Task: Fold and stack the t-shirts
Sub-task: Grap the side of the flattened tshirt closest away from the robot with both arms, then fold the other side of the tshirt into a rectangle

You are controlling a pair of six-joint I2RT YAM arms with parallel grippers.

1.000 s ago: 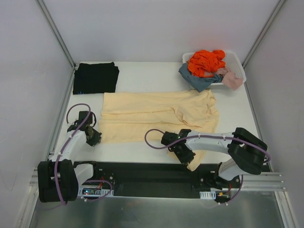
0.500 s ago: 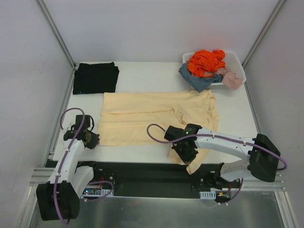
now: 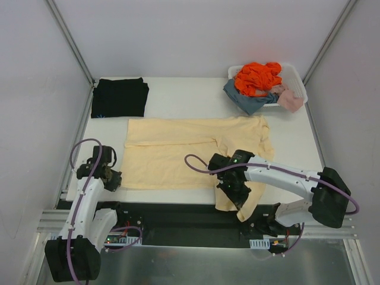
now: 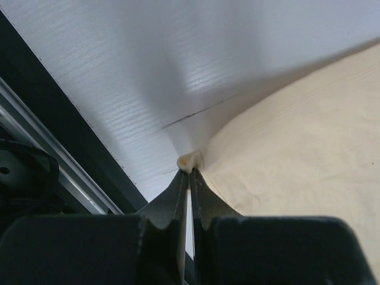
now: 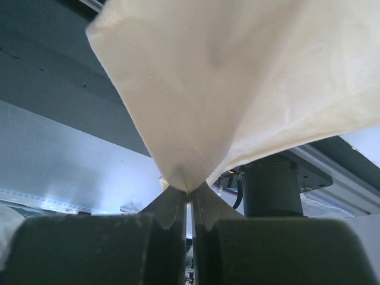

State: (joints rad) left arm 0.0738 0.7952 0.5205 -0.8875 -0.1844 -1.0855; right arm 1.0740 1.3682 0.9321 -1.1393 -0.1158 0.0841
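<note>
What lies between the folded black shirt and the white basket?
Nothing: the top view shows only bare white table between the black shirt and the basket.

On the table [image 3: 190, 98], far right, sits a white basket [image 3: 295, 72] of crumpled clothes [image 3: 256, 78].

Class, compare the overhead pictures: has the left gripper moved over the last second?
Yes. The left gripper, shut on the cream t-shirt, has drawn back toward the near edge of the table, away from the folded black t-shirt.
</note>
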